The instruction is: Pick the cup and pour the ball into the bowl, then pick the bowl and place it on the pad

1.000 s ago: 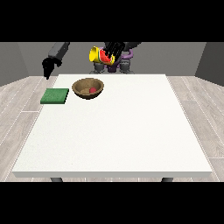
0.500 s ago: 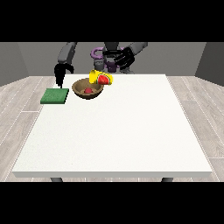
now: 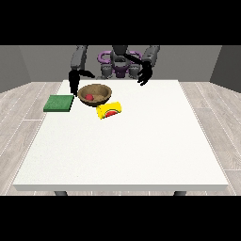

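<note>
Spotted the ball [image 3: 89, 97] sitting inside the bowl [image 3: 95, 94] already, so figured the pouring half done. Found the cup [image 3: 109, 110] lying on its side on the table [image 3: 122, 150], just in front of the bowl and a bit toward the view's right, close to the rim or maybe touching it, hard to call. Guessed it simply left there with nothing more to do.

Saw the hand at the view's left [image 3: 74, 85] hanging right beside the bowl's left rim, fingers pointing down and fairly straight, wrapped around nothing yet. Read that as lining up for the bowl grab, not holding anything. Couldn't tell about actual contact with the rim. Saw the hand at the view's right [image 3: 144, 75] lifted up near the table's far edge, well apart from everything, fingers relaxed and empty. Took that as parked out of the way.

Noticed the pad [image 3: 59, 102] lying flat just to the bowl's left, close to the table's left edge, with that reaching hand sort of between and behind the two. Short hop then, bowl to pad. Worth watching the left edge though, not much table past the pad on that side. Also worth lifting straight up first to avoid nudging the cup into a roll. Plenty of open white table toward the camera and the view's right, so loads of slack there if needed
</note>
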